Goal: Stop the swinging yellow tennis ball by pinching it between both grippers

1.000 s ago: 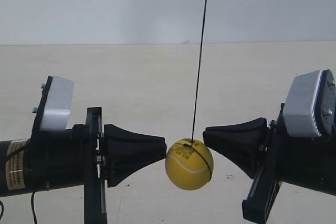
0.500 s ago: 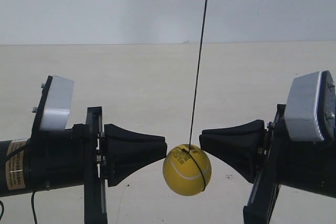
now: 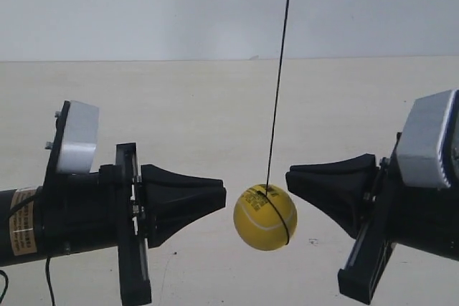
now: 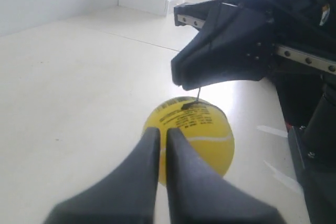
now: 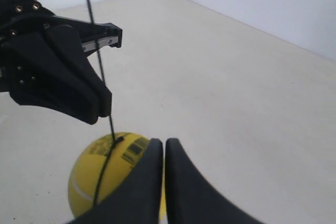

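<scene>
The yellow tennis ball (image 3: pixel 265 217) hangs on a thin black string (image 3: pixel 280 69) between two black cone-jawed grippers. A narrow gap separates it from the gripper at the exterior view's left (image 3: pixel 221 200). The gripper at the exterior view's right (image 3: pixel 292 178) has its tip just above the ball's upper side, and contact cannot be told. In the left wrist view the left gripper (image 4: pixel 160 130) is shut and points at the ball (image 4: pixel 197 135), with the other gripper (image 4: pixel 181 80) beyond. The right gripper (image 5: pixel 160 142) is shut too, with the ball (image 5: pixel 100 182) just ahead.
A pale flat surface (image 3: pixel 215 105) stretches under and behind both arms to a white wall. Each gripper carries a grey-white block, one at the exterior view's left (image 3: pixel 75 137) and one at its right (image 3: pixel 427 141). The string runs up out of view.
The ball has swung right and slightly up, leaving the left-side cone it was touching. The arm at the exterior view's right has drawn back to the right.
</scene>
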You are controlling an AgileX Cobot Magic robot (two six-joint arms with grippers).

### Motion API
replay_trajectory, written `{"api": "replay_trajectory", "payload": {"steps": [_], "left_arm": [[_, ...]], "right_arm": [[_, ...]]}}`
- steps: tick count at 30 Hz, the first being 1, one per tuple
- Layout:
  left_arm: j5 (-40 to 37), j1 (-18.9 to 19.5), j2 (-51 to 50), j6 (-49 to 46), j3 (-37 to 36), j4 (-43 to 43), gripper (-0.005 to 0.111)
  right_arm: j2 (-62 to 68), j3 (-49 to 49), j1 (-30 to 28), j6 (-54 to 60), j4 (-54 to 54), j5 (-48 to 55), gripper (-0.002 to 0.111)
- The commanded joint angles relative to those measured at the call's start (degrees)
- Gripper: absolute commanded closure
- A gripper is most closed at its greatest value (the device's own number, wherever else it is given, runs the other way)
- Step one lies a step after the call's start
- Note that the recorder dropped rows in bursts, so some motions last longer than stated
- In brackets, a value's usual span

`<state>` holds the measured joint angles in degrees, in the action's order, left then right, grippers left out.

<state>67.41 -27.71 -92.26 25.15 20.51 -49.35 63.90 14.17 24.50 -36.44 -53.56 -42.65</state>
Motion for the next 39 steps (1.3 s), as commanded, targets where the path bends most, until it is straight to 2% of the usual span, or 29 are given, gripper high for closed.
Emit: {"api": "replay_trajectory", "payload": {"steps": [1, 6, 10, 16, 20, 24, 29, 36, 39], "left_arm": [[-0.2, -0.2, -0.1, -1.4, 0.2, 4.8, 0.102], [-1.8, -0.2, -0.1, -1.4, 0.2, 13.3, 0.102], [-6.2, -0.2, 0.6, -2.1, 0.2, 19.1, 0.102], [-12.6, -0.2, 6.1, -2.5, 0.2, 22.9, 0.102], [-21.7, -0.2, 12.9, -3.3, 0.2, 29.5, 0.102], [-35.3, -0.2, 21.2, -11.1, 0.2, 40.0, 0.102], [-48.1, -0.2, 32.2, -20.6, 0.2, 52.8, 0.102], [-60.0, -0.2, 46.4, -22.0, 0.2, 54.7, 0.102], [-62.5, -0.2, 52.2, -22.2, -0.3, 54.7, 0.102]], "right_arm": [[-5.4, 0.3, 0.1, -0.9, 0.5, 4.9, 0.108], [-11.3, 0.3, 0.1, -1.2, 2.9, 12.5, 0.108], [-16.0, 0.3, 0.1, -1.4, 5.6, 18.6, 0.108], [-21.9, -1.7, 0.1, 0.1, 9.4, 19.4, 0.108], [-25.7, -2.5, 0.1, 0.7, 10.2, 20.0, 0.108], [-28.7, -3.4, 0.1, 0.9, 11.5, 20.6, 0.108], [-30.0, -3.5, 0.1, 1.1, 12.1, 21.5, 0.108], [-30.0, -3.5, 0.1, 0.9, 12.2, 23.3, 0.108], [-30.0, -3.5, 0.1, 0.9, 12.3, 23.7, 0.108]]}}
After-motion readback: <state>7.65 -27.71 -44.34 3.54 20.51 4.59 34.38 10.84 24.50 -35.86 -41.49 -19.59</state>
